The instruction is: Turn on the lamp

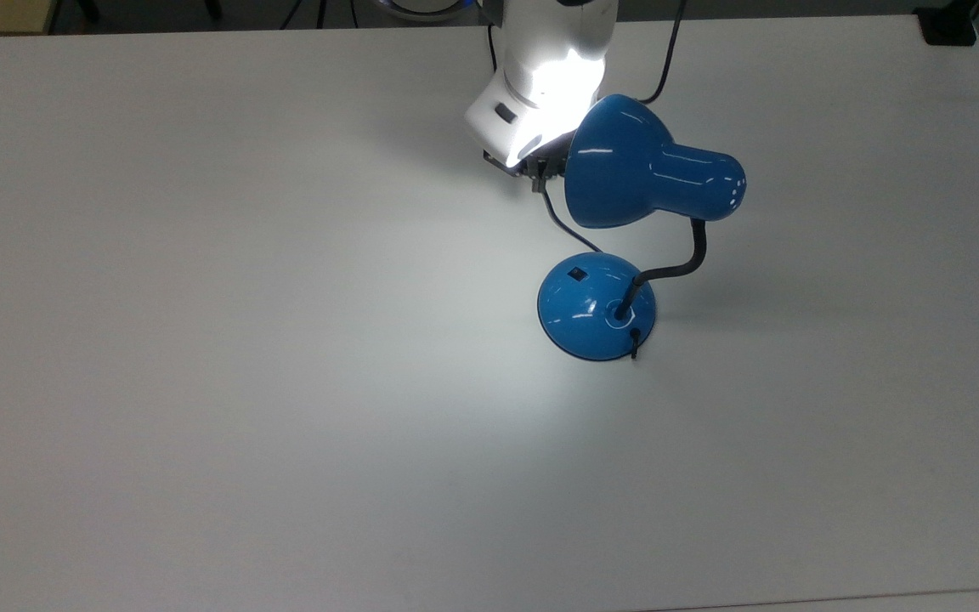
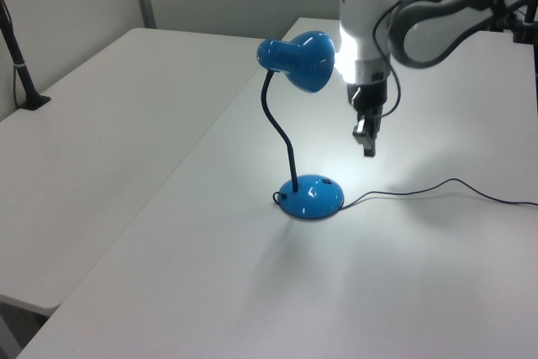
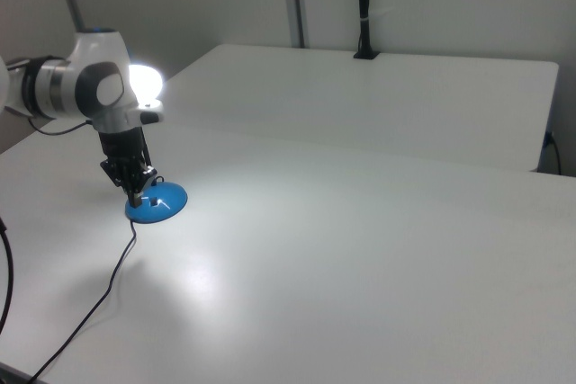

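Note:
The lamp stands on the white table with its blue shade (image 1: 625,161) lit, throwing a bright patch on the tabletop and on my arm. Its domed blue base (image 1: 596,306) carries a small black switch (image 1: 575,274), which is uncovered. My gripper (image 1: 540,173) hangs in the air beyond the base, partly behind the shade in the top view. In the left view the gripper (image 2: 368,139) hovers above the table to the right of the base (image 2: 311,197), fingers together and holding nothing. The right view puts the gripper (image 3: 135,188) just above and left of the base (image 3: 156,205).
The lamp's thin black cord (image 2: 437,187) trails across the table from the base toward my arm. A black clamp post (image 2: 21,65) stands at the left view's far left. A dark block (image 1: 948,25) sits at the table's top right corner.

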